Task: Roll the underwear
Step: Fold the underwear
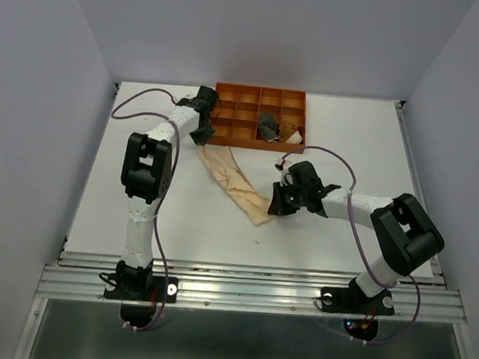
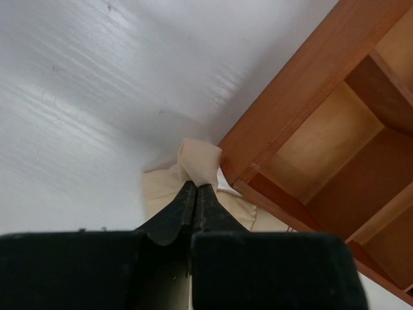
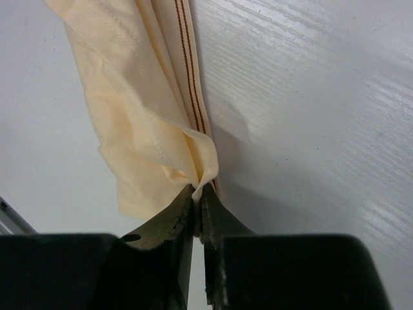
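Orange-brown tray [image 1: 258, 147] holds dark grey brief [image 1: 268, 126]; peach brief [image 1: 235, 179] lies outside.

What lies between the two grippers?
The pale peach underwear, stretched long, its ends pinched by the left gripper and right gripper; the top view shows it.

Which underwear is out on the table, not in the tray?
The pale peach one, held by left gripper and right gripper; dark grey one and rust-brown one sit in the tray.
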You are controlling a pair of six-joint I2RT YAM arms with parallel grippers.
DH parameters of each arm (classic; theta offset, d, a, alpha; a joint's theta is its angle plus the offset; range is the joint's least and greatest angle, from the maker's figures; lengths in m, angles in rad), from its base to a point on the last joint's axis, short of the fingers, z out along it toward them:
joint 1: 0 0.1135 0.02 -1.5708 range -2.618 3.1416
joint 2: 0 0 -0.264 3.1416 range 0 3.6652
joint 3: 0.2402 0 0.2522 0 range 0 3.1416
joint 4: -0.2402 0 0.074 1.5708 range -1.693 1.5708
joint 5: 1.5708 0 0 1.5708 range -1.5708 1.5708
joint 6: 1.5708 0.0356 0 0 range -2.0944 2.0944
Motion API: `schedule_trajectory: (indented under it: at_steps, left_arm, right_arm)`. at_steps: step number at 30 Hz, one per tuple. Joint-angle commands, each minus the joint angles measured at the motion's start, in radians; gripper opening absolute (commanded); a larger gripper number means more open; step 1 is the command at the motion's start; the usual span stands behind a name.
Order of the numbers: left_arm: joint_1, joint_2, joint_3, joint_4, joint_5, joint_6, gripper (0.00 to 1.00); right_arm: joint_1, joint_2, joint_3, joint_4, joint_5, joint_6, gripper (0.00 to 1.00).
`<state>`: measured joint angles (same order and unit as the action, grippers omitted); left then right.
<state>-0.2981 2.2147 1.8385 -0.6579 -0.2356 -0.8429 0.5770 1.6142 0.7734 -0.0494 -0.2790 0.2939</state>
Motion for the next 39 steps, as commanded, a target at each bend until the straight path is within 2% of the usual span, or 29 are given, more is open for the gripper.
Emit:
schedule_trajectory:
  at_steps: [1,2,5,8,11,15,18,25,29,32,36,39]
  left_arm:
    - [-0.019,-0.039,-0.002,0.084,0.001,0.016,0.06]
    - [-0.019,-0.044,-0.002,0.090,0.007,0.016,0.00]
    - [-0.027,-0.070,-0.010,0.098,-0.014,0.018,0.00]
    - [-0.029,-0.110,-0.057,0.075,-0.064,-0.008,0.00]
    - [-0.029,-0.165,-0.151,0.040,-0.097,-0.033,0.00]
    - [-0.029,-0.283,-0.347,0.004,-0.142,-0.074,0.00]
    - [-0.027,-0.429,-0.537,-0.028,-0.165,-0.119,0.00]
    - [-0.029,-0.642,-0.751,-0.100,-0.143,-0.171,0.00]
    - [-0.029,-0.731,-0.768,-0.106,-0.140,-0.185,0.00]
    - [-0.029,-0.748,-0.699,-0.079,-0.154,-0.162,0.00]
    - [-0.029,-0.705,-0.596,-0.051,-0.198,-0.136,0.00]
    - [-0.027,-0.600,-0.526,-0.034,-0.209,-0.114,0.00]
  right_arm:
    - [-0.002,0.030,0.013,-0.012,0.032,-0.027,0.16]
    - [-0.002,0.032,0.015,-0.012,0.031,-0.029,0.16]
    - [-0.002,0.038,0.015,-0.018,0.034,-0.032,0.17]
    - [-0.002,0.039,0.012,-0.029,0.023,-0.047,0.12]
    - [-0.002,0.030,-0.005,-0.029,-0.012,-0.056,0.12]
    - [-0.002,0.041,-0.002,-0.026,-0.080,-0.064,0.12]
    - [-0.002,0.036,0.000,-0.030,-0.106,-0.076,0.12]
    - [0.058,-0.010,-0.013,-0.090,-0.132,-0.139,0.10]
    - [0.058,-0.016,-0.014,-0.089,-0.132,-0.139,0.09]
    - [0.058,0.004,-0.006,-0.095,-0.137,-0.141,0.09]
    - [0.058,0.018,0.003,-0.101,-0.135,-0.141,0.08]
    - [0.058,0.029,0.015,-0.115,-0.129,-0.150,0.08]
